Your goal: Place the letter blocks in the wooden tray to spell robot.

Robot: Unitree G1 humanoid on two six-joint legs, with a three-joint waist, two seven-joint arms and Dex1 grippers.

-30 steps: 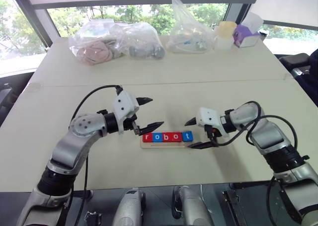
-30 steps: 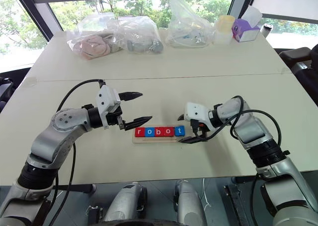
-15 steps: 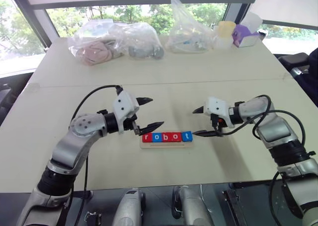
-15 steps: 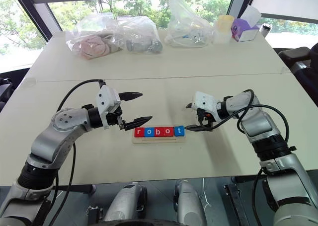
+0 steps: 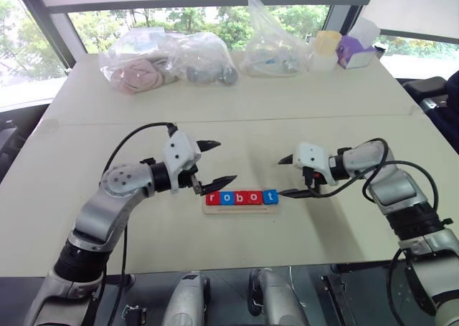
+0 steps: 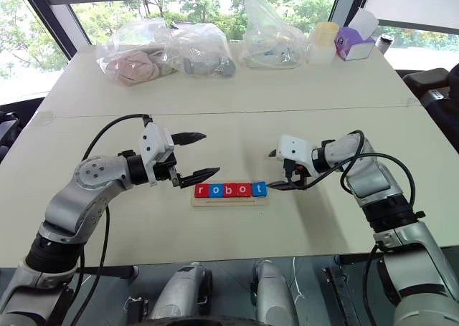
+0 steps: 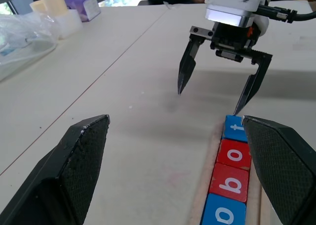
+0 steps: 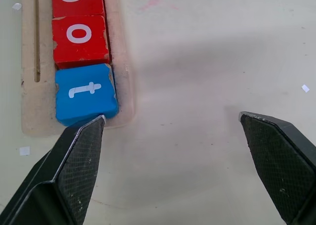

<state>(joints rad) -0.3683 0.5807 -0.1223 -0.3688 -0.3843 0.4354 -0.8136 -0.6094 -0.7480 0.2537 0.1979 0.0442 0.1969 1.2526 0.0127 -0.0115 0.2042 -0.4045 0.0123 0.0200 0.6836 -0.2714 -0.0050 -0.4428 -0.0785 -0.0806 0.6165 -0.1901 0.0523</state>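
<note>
Blocks (image 5: 241,197) sit in tray (image 5: 239,209) spelling robot; left gripper (image 5: 215,163) just left of tray, right gripper (image 5: 289,175) just right, both jaws spread, empty

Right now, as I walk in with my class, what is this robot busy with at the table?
It is at the end of a spelling job. Five letter blocks sit in a row in the wooden tray and read "robot". Neither gripper holds anything: the left gripper hovers open at the tray's "r" end, and the right gripper hangs open by the blue "t" block. Plastic bags lie at the far edge of the table.
</note>
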